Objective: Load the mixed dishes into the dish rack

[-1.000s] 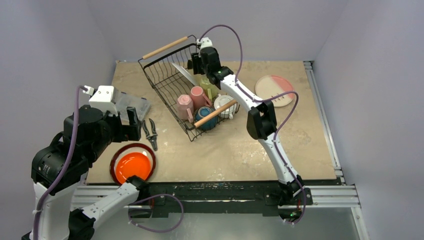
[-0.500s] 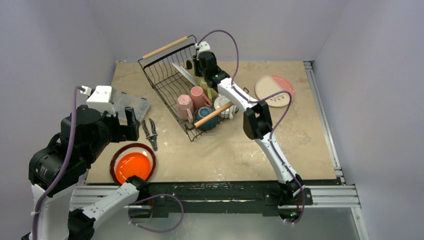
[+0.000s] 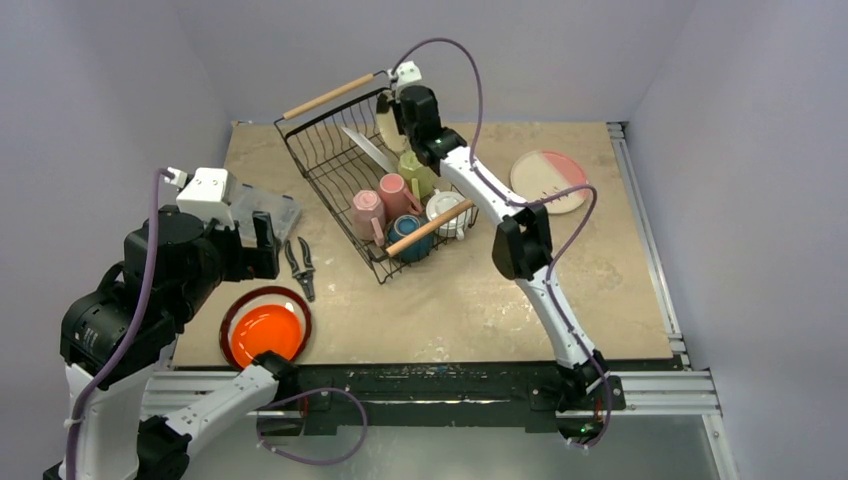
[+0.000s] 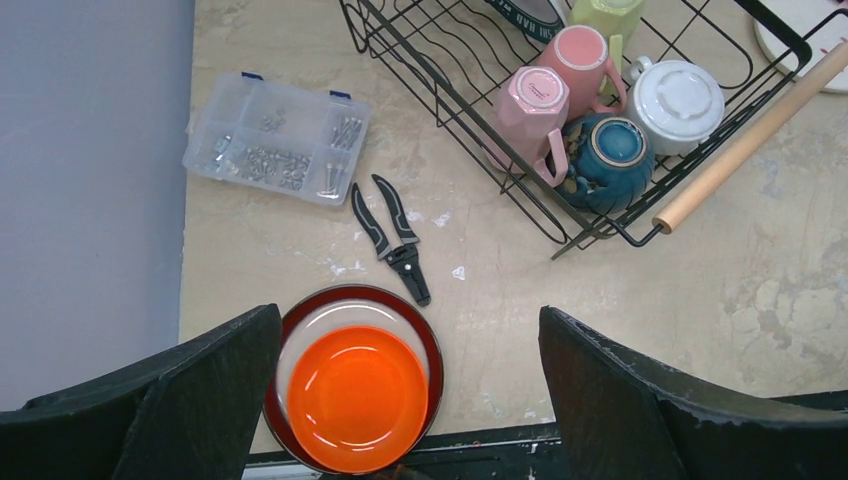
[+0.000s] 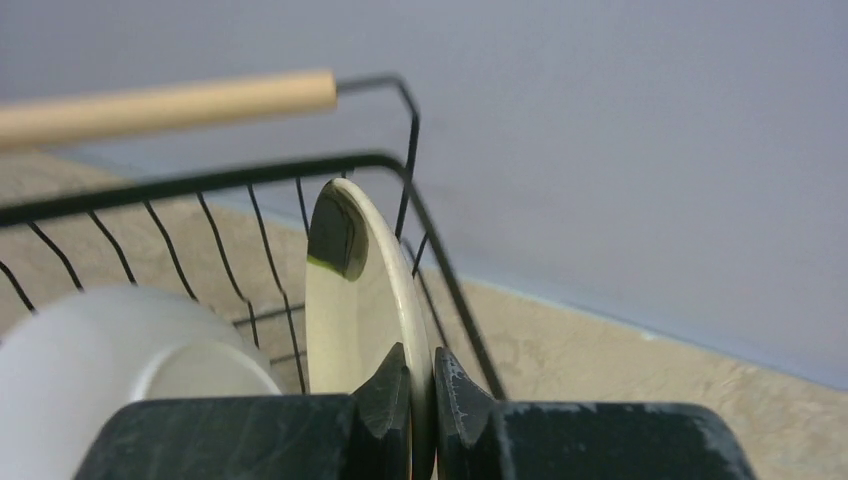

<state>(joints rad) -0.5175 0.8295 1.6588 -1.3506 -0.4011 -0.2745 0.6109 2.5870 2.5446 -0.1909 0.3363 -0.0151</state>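
Observation:
The dish rack [image 3: 345, 165] stands at the back of the table and holds two pink mugs [image 3: 368, 212], a yellow-green mug [image 3: 415, 170], a white cup [image 3: 445, 210], a teal bowl [image 3: 410, 238] and a leaning teal-rimmed plate [image 3: 366, 147]. At the rack's far corner my right gripper [image 5: 421, 385] is shut on the rim of an upright white plate [image 5: 350, 300]. An orange plate [image 4: 350, 400] lies on a dark red-rimmed plate [image 4: 355, 292] at the near left. High above them my left gripper [image 4: 410, 400] is open and holds nothing. A pink-white plate [image 3: 548, 180] lies at the right.
Black pliers [image 4: 392, 235] and a clear plastic box of screws [image 4: 278, 150] lie left of the rack. The rack's near wooden handle [image 4: 750, 140] sticks out over the table. Grey walls close in the back and both sides.
The right jaws have closed onto the white plate's rim, and that wrist has risen a little at the rack's far corner. The left arm has not moved.

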